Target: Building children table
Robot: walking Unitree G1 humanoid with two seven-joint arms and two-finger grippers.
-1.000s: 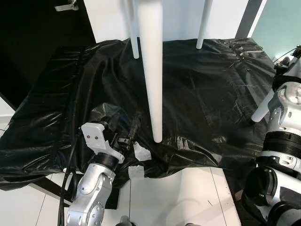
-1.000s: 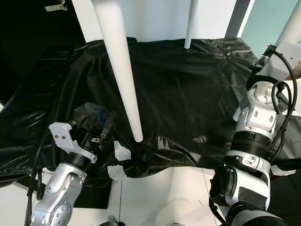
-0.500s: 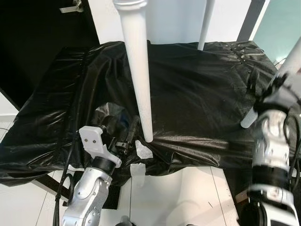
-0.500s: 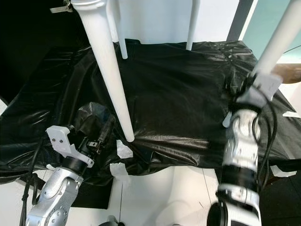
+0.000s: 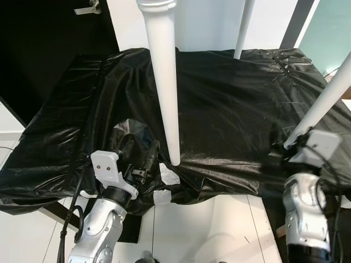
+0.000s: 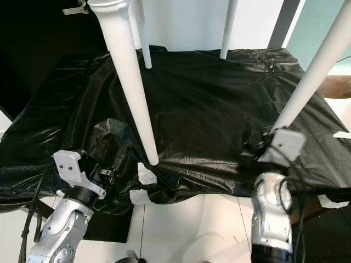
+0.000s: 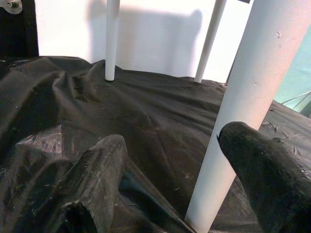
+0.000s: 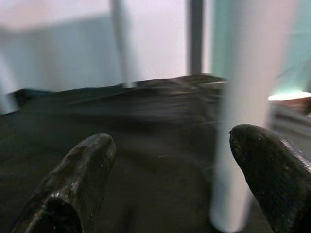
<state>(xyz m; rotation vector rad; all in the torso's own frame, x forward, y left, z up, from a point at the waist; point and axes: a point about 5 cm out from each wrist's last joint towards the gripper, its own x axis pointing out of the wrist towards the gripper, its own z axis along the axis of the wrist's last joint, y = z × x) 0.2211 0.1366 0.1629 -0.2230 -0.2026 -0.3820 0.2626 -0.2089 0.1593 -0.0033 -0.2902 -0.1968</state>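
A white children's table stands on a black plastic sheet; I see its legs. The near leg ends just beyond my left gripper, which is open and empty, low over the sheet's front edge. The left wrist view shows that leg ahead, close to one finger. The right leg slants down to its foot beside my right gripper. That gripper is open and empty, with the leg blurred ahead of it. Two far legs stand at the back.
White tape patches hold the sheet's front edge. A lump bulges under the sheet by my left gripper. A dark door with a handle is at back left. White floor tiles lie below.
My right arm has come down from its raised pose, and its gripper now sits low by the right leg's foot. The camera shifted slightly. My left gripper stayed about where it was.
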